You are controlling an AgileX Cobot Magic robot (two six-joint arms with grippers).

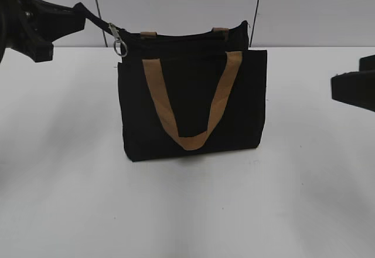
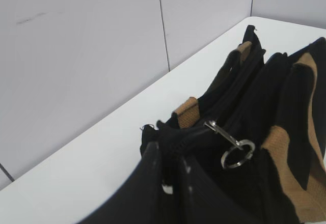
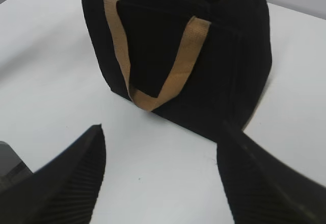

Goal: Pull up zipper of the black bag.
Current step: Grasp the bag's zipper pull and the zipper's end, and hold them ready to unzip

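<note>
Standing upright on the white surface [image 1: 70, 199], the black bag [image 1: 193, 108] has its zipper [image 2: 229, 142] at the top left corner. The left gripper [image 2: 170, 175] pinches shut there on the bag's fabric; the right gripper [image 3: 160, 175] hovers nearby, fingers spread wide, empty.

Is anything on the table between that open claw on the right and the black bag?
Nothing: only bare white table separates the right gripper from the black bag, seen in the right wrist view.
</note>
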